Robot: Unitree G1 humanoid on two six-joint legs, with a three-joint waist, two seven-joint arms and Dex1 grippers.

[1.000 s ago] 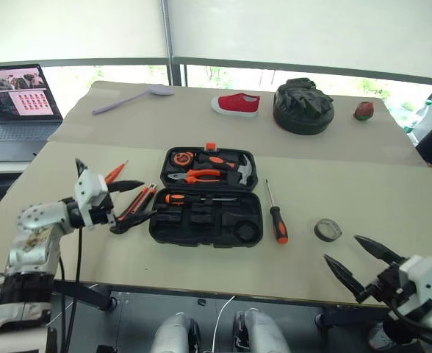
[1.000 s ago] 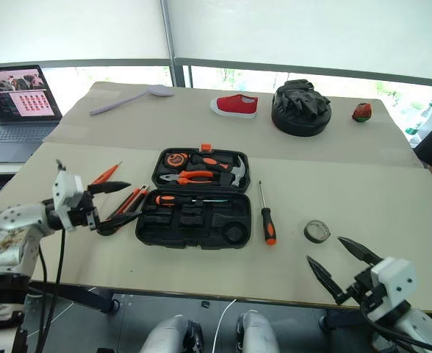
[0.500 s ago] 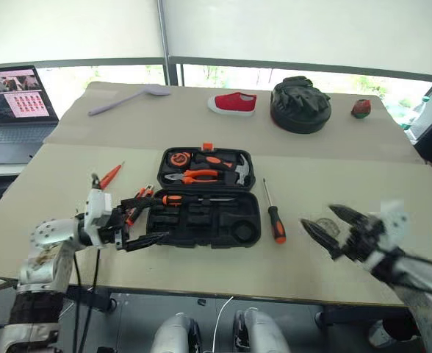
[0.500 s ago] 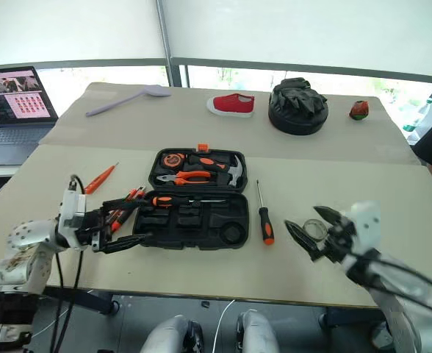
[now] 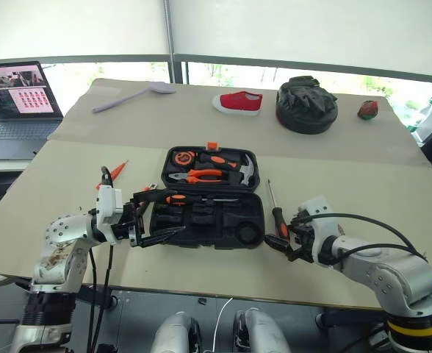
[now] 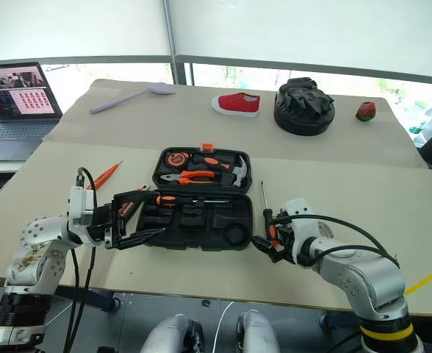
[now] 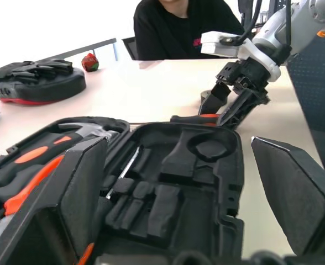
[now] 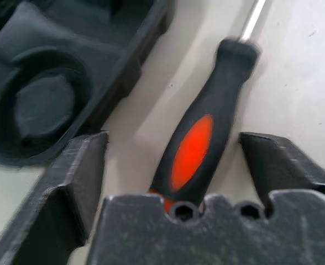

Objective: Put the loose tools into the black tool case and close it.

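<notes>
Right tool (image 5: 283, 245) is down at the screwdriver (image 5: 278, 218) lying on the surface (image 5: 363, 198) just right of the black tool case (image 5: 209, 202). Its fingers (image 8: 77, 182) stand one on each side of the orange-and-black handle with gaps left, not clamped. I read this as lining up for a pick across the handle, the thickest part.

Left tool (image 5: 151, 216) is spread wide and empty, held level at the case's near left corner, pointing right across the open tray. Possibly there to steady the case; I cannot confirm contact.

The case lies open near mid-surface: far half filled with pliers, hammer and tape measure; near half has mostly vacant moulded slots. Other loose orange tools (image 5: 112, 175) lie left of it.
</notes>
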